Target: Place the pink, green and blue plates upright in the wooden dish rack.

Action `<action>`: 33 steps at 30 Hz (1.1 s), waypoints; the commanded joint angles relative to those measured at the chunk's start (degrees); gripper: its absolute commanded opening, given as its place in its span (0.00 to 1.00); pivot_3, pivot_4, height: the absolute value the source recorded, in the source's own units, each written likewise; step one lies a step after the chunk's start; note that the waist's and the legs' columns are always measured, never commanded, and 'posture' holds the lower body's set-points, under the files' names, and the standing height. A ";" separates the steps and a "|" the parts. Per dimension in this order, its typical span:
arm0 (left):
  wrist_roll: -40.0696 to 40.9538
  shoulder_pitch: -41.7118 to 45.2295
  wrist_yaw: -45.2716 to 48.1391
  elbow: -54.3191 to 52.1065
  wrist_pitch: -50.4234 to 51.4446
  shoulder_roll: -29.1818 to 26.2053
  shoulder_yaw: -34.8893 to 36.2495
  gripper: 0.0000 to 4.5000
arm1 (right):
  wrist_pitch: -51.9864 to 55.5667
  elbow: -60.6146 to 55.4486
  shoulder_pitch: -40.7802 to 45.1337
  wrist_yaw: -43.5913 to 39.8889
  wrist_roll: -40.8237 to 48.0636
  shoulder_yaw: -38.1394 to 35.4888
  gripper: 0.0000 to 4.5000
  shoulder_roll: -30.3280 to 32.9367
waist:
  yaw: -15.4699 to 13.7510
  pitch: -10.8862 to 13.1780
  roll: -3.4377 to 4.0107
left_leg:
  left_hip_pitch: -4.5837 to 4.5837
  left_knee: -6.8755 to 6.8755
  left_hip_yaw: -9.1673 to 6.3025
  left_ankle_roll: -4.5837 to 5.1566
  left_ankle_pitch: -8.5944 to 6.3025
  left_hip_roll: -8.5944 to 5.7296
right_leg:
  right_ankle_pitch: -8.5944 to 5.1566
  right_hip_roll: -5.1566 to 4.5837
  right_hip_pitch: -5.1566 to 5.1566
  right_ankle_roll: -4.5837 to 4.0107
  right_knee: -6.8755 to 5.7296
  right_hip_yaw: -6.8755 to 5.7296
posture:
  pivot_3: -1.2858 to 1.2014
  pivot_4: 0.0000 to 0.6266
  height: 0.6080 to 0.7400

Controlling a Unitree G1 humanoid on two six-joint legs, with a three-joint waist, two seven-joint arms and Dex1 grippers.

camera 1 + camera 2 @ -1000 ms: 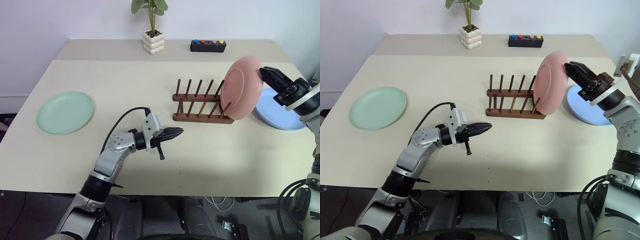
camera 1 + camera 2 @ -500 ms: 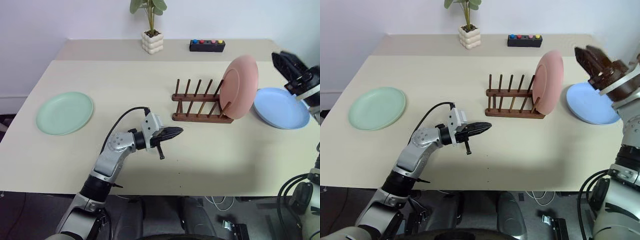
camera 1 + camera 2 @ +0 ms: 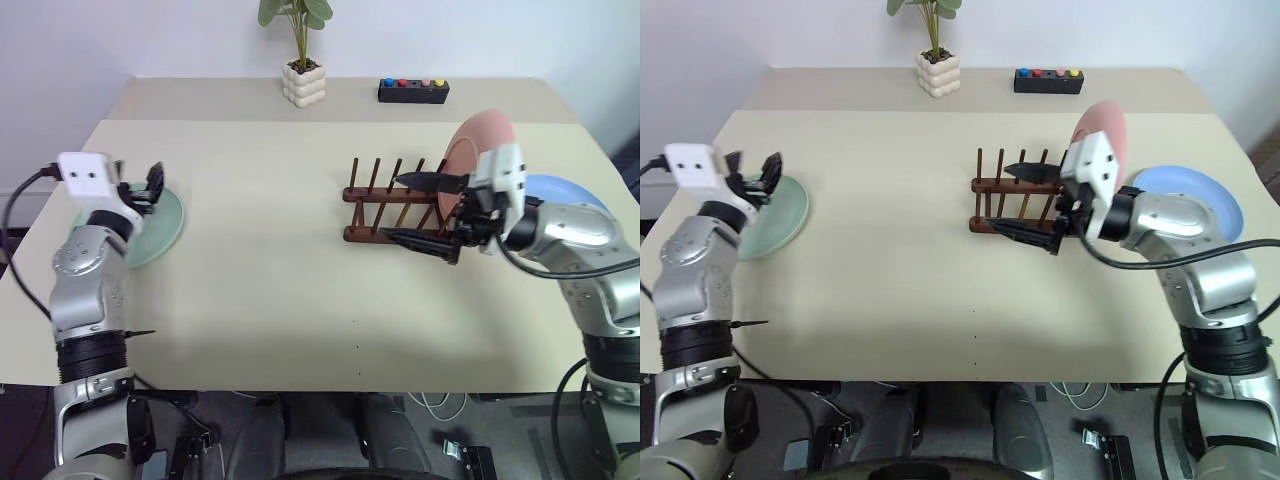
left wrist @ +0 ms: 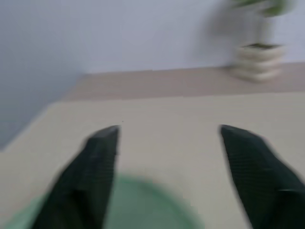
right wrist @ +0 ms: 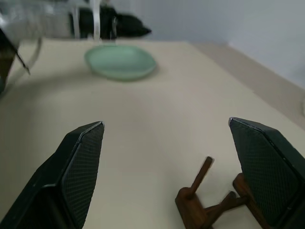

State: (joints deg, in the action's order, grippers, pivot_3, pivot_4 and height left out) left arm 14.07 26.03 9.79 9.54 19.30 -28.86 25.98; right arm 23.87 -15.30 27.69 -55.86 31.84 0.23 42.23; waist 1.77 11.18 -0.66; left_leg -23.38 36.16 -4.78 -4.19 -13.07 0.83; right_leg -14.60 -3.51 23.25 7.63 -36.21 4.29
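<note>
Behind right gripper (image 3: pixel 428 213), half-hidden pink plate (image 3: pixel 487 133)

Wide beige table (image 3: pixel 280 260) against a plain pale wall (image 3: pixel 150 35), with a second, slightly darker tabletop strip (image 3: pixel 200 100) butted behind it. At the back, a potted plant (image 3: pixel 303 60) in a bumpy white pot and a black box (image 3: pixel 413 91) with coloured buttons. Dark floor (image 3: pixel 30 420) under the near edge, with black cables (image 3: pixel 590 385) hanging at the right.
</note>
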 commanded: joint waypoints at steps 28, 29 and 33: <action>4.05 2.69 -12.51 4.50 9.86 2.21 5.81 0.01 | -1.63 -4.19 -4.20 -3.07 0.10 -1.12 0.95 -2.08 | -1.07 -0.09 -0.24 | 0.07 0.01 -0.02 -0.12 0.06 0.00 | 0.03 -0.02 -0.08 -0.04 -0.04 -0.05 | 0.52 0.24 0.92; 3.86 2.93 -11.47 3.01 7.79 2.55 4.82 0.01 | -1.87 -4.21 -4.15 -2.91 -0.16 -1.12 0.95 -2.09 | -1.25 -0.08 -0.28 | 0.06 0.01 -0.02 -0.13 0.07 0.00 | 0.03 -0.02 -0.08 -0.04 -0.04 -0.05 | 0.52 0.24 0.92; -3.15 6.73 -8.18 -6.65 -3.00 4.02 -7.48 0.01 | -6.32 -1.54 -0.72 0.71 -6.65 0.55 0.95 -3.31 | -1.40 0.00 -0.45 | 0.02 0.03 -0.03 -0.24 0.13 -0.01 | 0.04 -0.02 -0.08 -0.06 -0.02 -0.06 | 0.52 0.24 0.92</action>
State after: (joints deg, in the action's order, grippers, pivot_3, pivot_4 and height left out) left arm 13.73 29.14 -0.27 9.80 21.98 -25.17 24.14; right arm 20.87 -16.98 24.38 -57.01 28.26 1.14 39.35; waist 0.36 11.18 -1.11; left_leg -23.37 36.19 -4.82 -4.48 -12.91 0.82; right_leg -14.55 -3.53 23.17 7.56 -36.23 4.22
